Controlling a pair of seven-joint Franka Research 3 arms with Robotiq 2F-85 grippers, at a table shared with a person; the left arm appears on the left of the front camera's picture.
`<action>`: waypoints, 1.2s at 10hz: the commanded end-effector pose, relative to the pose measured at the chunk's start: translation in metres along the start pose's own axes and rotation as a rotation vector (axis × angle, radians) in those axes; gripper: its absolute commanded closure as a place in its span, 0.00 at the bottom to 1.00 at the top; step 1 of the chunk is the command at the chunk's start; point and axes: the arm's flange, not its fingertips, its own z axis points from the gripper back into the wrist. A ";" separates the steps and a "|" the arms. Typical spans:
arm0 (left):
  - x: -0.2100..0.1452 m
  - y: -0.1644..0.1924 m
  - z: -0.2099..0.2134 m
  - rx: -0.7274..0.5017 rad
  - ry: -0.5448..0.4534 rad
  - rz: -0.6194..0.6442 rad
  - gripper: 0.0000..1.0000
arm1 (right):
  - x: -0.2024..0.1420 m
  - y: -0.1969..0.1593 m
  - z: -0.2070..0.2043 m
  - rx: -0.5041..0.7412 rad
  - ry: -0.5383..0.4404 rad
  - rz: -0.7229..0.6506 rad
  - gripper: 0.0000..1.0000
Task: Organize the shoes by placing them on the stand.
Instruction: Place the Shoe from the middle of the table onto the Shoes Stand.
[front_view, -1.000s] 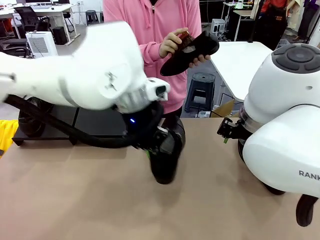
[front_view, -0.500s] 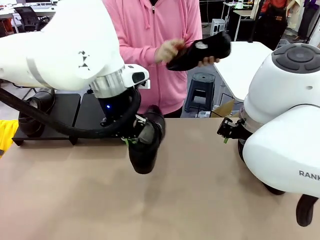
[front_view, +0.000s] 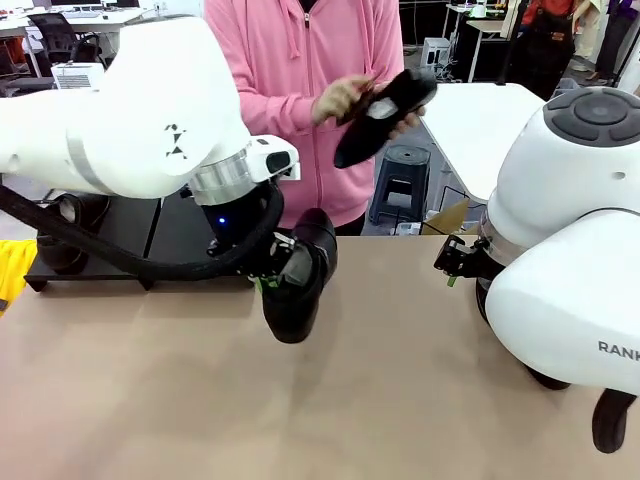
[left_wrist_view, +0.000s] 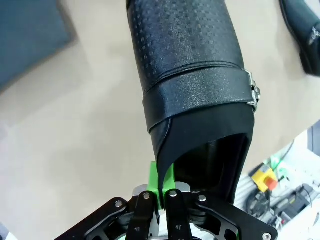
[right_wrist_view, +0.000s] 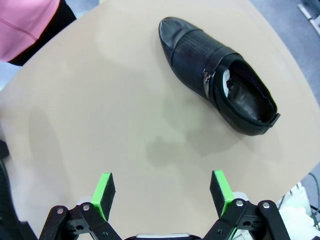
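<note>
Tabletop (front_view: 400, 400), near right: the first shoe (right_wrist_view: 220, 75) lies upright on its sole, just ahead of the right gripper (right_wrist_view: 162, 192). The gripper's green pads (right_wrist_view: 105, 190) stand wide apart, released, with nothing between them. Toward the middle, the left gripper (left_wrist_view: 161, 181) is clenched on the rear collar of the second shoe (front_view: 297, 285), which is held over the table with its toe toward the far side. The toe is clear of the surface. Farther back, at the far left of the table, the black stand (front_view: 130, 225) is partly hidden behind the left arm. At the far side, a person (front_view: 300, 90) in a pink top holds the third shoe (front_view: 385, 100) in both hands (front_view: 340, 98), well above the table.
</note>
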 end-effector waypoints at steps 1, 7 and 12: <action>-0.014 0.037 0.006 0.006 -0.120 -0.032 1.00 | 0.001 -0.001 0.001 -0.001 -0.012 0.011 0.00; -0.024 0.135 0.067 0.196 -0.212 -0.056 1.00 | 0.001 -0.001 0.001 -0.001 -0.012 0.011 0.00; -0.008 0.217 0.056 0.286 -0.344 0.117 1.00 | 0.001 -0.001 0.001 -0.001 -0.012 0.011 0.00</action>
